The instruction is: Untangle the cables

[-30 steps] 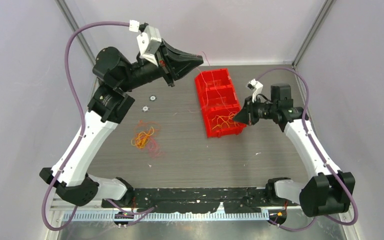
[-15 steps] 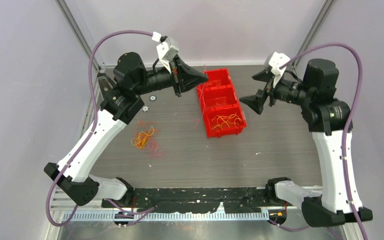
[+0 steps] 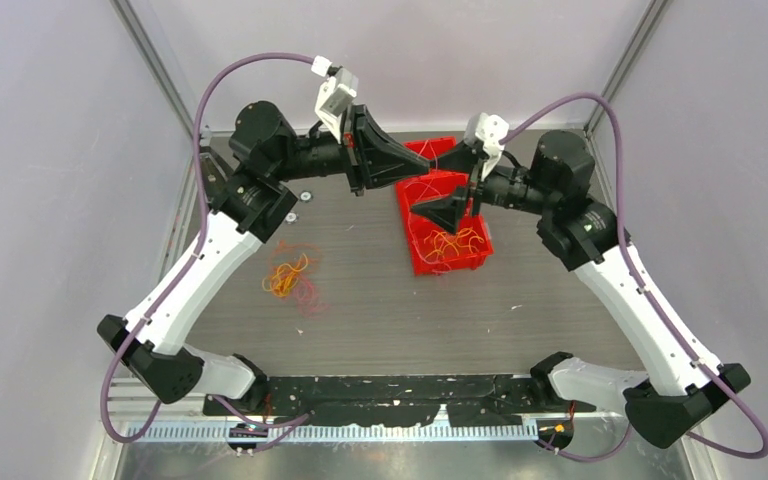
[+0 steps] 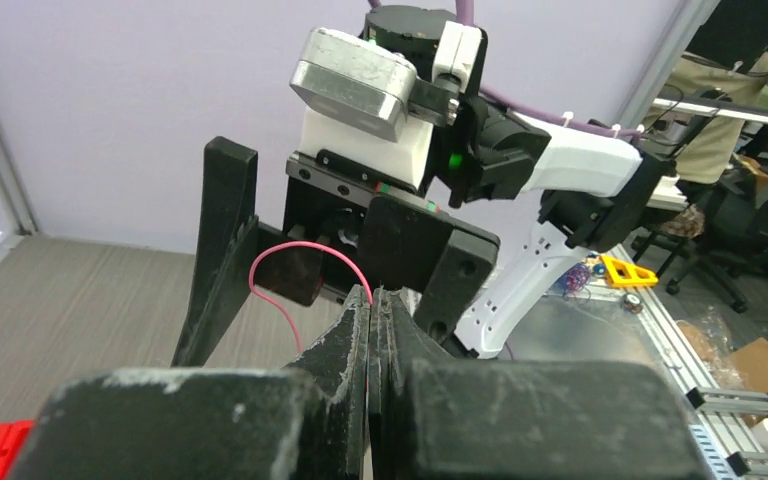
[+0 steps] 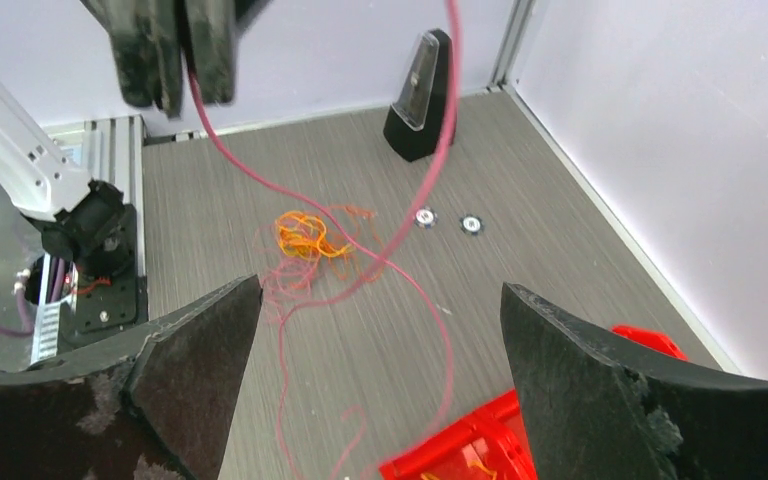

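My left gripper (image 3: 420, 167) hangs over the red bin (image 3: 450, 267), shut on a thin pink cable (image 4: 305, 243) that loops out of its fingertips (image 4: 372, 292). That cable (image 5: 452, 60) trails down to the table between the wide-open jaws of my right gripper (image 5: 380, 290). The right gripper (image 3: 424, 208) faces the left one high above the bin, with nothing gripped. A tangle of orange, yellow and pink cables (image 3: 290, 275) lies on the table left of the bin. More orange and yellow cables (image 3: 457, 240) lie in the bin's near compartment.
Two small round discs (image 3: 306, 197) (image 3: 289, 215) sit on the table behind the tangle. A black wedge-shaped piece (image 5: 418, 100) stands near the far corner post. Walls close off the back and both sides.
The right gripper left the bin's near compartment, opened, rose and swung left to face the left gripper. The left gripper came down and right over the bin, still holding the pink cable.
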Available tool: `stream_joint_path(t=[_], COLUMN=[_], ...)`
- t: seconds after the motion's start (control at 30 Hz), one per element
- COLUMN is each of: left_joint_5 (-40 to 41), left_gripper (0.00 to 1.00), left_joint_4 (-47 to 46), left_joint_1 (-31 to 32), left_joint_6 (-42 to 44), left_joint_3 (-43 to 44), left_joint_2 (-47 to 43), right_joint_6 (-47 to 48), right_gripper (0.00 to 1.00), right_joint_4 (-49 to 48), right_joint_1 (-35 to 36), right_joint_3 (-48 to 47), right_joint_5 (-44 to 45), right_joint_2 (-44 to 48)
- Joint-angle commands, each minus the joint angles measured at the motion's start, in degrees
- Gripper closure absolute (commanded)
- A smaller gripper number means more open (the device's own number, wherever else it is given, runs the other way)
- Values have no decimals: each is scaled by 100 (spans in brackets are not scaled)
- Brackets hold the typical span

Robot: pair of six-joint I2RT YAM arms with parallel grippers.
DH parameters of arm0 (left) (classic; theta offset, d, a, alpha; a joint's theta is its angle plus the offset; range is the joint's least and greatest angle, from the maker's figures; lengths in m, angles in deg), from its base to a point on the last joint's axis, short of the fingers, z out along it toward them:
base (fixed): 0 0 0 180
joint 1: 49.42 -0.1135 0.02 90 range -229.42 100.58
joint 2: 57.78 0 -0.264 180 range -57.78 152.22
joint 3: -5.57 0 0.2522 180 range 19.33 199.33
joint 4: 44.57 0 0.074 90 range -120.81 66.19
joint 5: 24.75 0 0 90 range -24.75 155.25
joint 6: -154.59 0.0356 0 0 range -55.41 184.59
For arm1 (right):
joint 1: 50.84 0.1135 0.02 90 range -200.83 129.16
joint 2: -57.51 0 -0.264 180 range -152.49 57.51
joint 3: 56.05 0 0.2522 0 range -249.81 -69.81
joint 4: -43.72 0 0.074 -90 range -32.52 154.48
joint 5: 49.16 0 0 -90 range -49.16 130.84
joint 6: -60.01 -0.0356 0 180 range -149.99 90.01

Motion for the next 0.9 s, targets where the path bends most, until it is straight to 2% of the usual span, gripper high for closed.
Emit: stream_joint_path(t=[0.0,0.07,0.13,0.2,0.3,0.4,0.43,0.47,0.57,0.63,0.73,0.77,0.87], left_joint_5=[-291,-336,-321,-261,-93,-58,-11,54,471,714,819,832,929], left_gripper=[100,100,100,100,100,100,100,100,100,54,5,1,0], left_joint_4=[-763,-868,-949,-960,-913,-846,-842,-817,-654,-469,-374,-290,99], left_joint_1=[3,18,29,20,18,-6,-39,-95,-429,-746,-1292,-1465,-1948], left_joint_6=[-622,-720,-787,-806,-868,-894,-893,-891,-819,-666,-668,-594,-241], left_joint_3=[38,38,1,-10,61,221,244,234,33,-161,-474,-554,-908], left_joint_2=[68,98,102,97,156,260,264,264,104,-75,-319,-414,-742], right_joint_6=[-540,-665,-759,-856,-997,-1177,-1193,-1193,-1117,-1109,-1215,-1389,-1700], right_gripper=[4,1,14,39,49,81,88,93,94,95,95,95,95], right_joint_4=[-1576,-1772,-1992,-2183,-2489,-2702,-2768,-2795,-2639,-2542,-2576,-2579,-2607], right_joint_1=[356,407,437,459,463,477,470,465,402,300,2,-71,-393], right_joint_3=[4,-17,-20,36,168,170,153,134,18,-37,-155,-297,-814], right_joint_5=[607,591,547,599,748,829,865,912,954,989,1045,1030,899], right_joint_2=[121,-44,-165,-255,-357,-479,-494,-499,-497,-574,-836,-1068,-1561])
